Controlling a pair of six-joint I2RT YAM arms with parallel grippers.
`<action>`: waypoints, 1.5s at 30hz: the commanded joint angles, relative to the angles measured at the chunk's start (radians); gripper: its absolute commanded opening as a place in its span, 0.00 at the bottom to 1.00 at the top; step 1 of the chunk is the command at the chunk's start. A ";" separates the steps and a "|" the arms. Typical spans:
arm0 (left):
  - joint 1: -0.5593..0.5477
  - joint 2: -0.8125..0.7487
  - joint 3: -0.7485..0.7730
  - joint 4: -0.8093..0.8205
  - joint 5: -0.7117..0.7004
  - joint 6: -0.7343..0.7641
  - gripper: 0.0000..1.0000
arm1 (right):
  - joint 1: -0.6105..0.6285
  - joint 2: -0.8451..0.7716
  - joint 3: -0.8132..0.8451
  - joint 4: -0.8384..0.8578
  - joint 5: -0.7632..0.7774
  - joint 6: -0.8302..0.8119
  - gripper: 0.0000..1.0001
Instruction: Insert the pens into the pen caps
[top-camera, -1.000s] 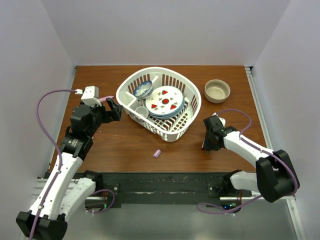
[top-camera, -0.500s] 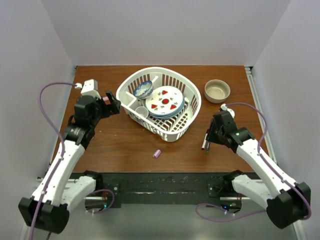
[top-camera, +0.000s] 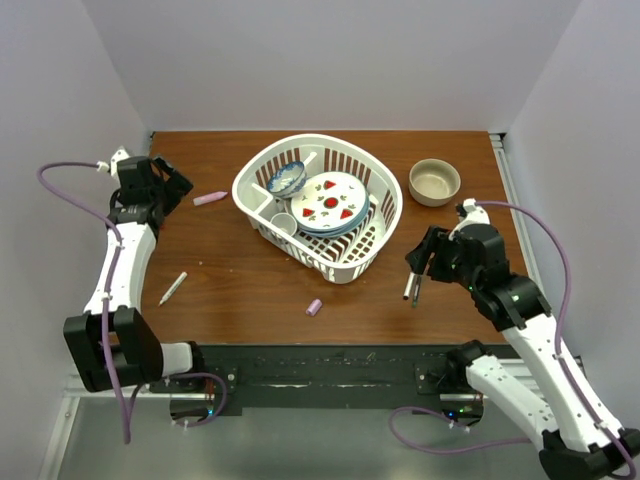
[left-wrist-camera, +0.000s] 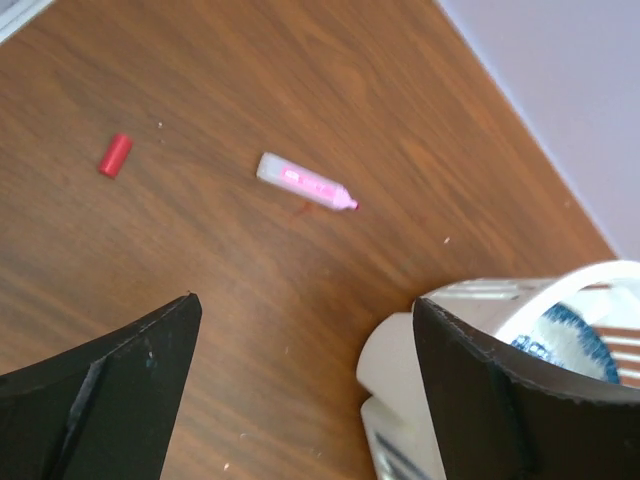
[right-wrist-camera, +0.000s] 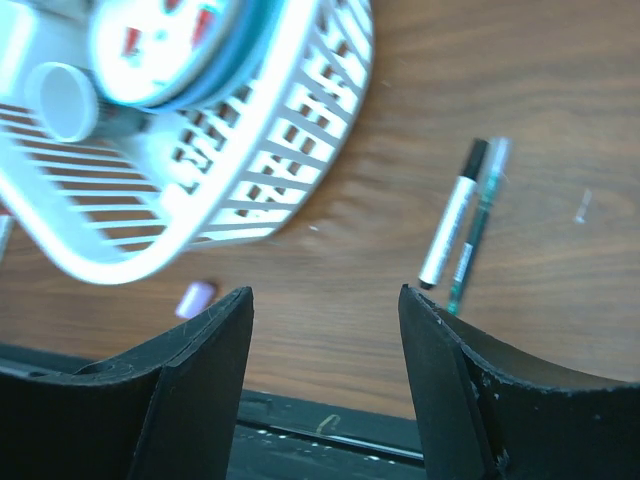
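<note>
A lilac-pink pen (top-camera: 209, 198) (left-wrist-camera: 305, 184) lies on the table left of the basket, with a red cap (left-wrist-camera: 115, 155) a short way from it. My left gripper (top-camera: 170, 184) (left-wrist-camera: 305, 330) hovers open and empty above them. A white pen (top-camera: 172, 288) lies near the left edge. A lilac cap (top-camera: 313, 307) (right-wrist-camera: 196, 298) sits at the front centre. A white pen with a black end (right-wrist-camera: 452, 228) and a dark green pen (right-wrist-camera: 475, 240) lie side by side (top-camera: 411, 288). My right gripper (top-camera: 424, 258) (right-wrist-camera: 325, 295) stands open well above them, holding nothing.
A white ribbed basket (top-camera: 355, 262) (right-wrist-camera: 300, 120) (left-wrist-camera: 470, 300) in the middle holds plates, a blue bowl and a small cup. A tan bowl (top-camera: 435, 182) stands at the back right. The black base rail (top-camera: 320, 365) runs along the near edge.
My left gripper swung back to the far left, uncovering a white pen. My right gripper opened, left two pens on the table and lifted away.
</note>
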 joint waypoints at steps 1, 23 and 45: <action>0.010 0.007 -0.014 0.264 0.033 0.077 0.88 | -0.003 -0.031 0.073 0.038 -0.058 -0.043 0.64; 0.033 0.639 0.397 0.165 0.270 0.496 0.86 | -0.005 -0.156 0.111 0.020 -0.054 -0.127 0.64; 0.033 0.820 0.422 0.107 0.326 0.556 0.80 | -0.005 -0.175 0.090 0.007 -0.029 -0.129 0.64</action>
